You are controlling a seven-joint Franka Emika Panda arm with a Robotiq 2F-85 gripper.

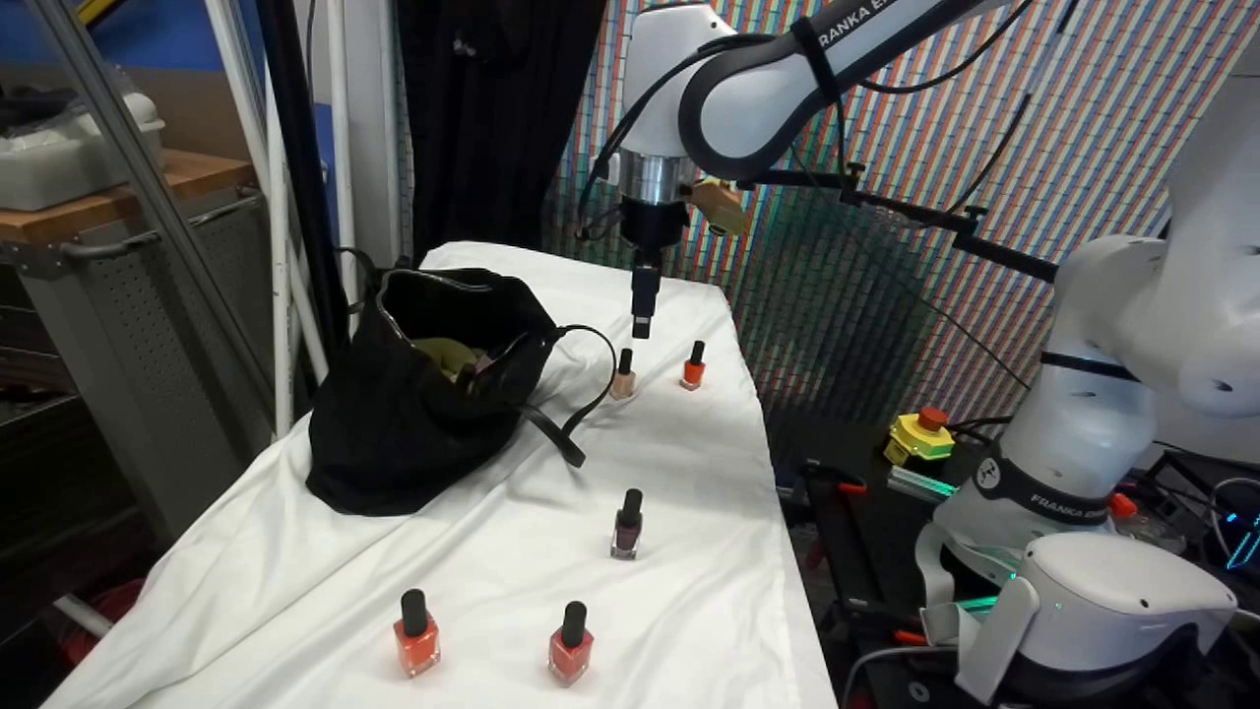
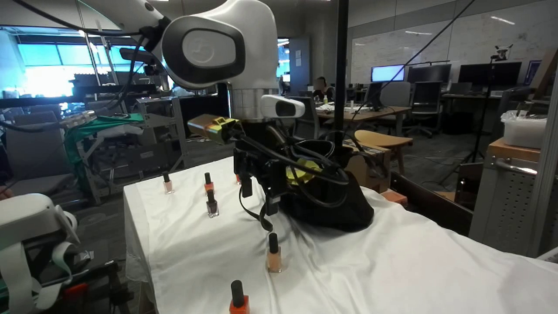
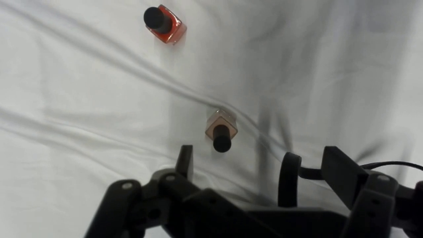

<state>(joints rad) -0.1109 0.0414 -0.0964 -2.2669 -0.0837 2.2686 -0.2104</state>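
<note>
One long worktop draped in wrinkled white cloth [image 1: 709, 591] is bearing several loose things, and none of them is being gripped or lifted. A jointed white robot arm [image 1: 669, 89] is hanging over it. Along one side, a slouching black fabric bag [image 1: 413, 433] is gaping open, with crumpled yellow-green material [image 1: 443, 353] showing inside; shadow is hiding the rest, so I cannot tell what else it is holding. Beyond the worktop's edge, a white plastic headset [image 1: 1112, 601] and a boxy yellow stop switch with a red knob [image 1: 918, 438] are sitting near the arm's base, neither obstructing anything. The black two-fingered hand [image 3: 259, 163] is hovering with its fingers spread well apart, holding nothing. The bag's narrow black strap [image 1: 554, 434] is curling close by and showing between those fingers in the wrist view; I am judging it the likeliest obstacle. Smallest, a square, black-capped glass beige bottle [image 3: 221, 130] is standing upright on the cloth, near and below the fingertips, touching neither. Similarly shaped, an orange-red bottle [image 3: 167, 28] is standing near it; a dark plum bottle [image 1: 627, 530], a coral-orange bottle [image 1: 417, 640], a coral-red bottle [image 1: 571, 652] and a pale pink bottle [image 2: 168, 185] are standing farther off. Lining up is looking partly done; contact and grip are lacking.
</note>
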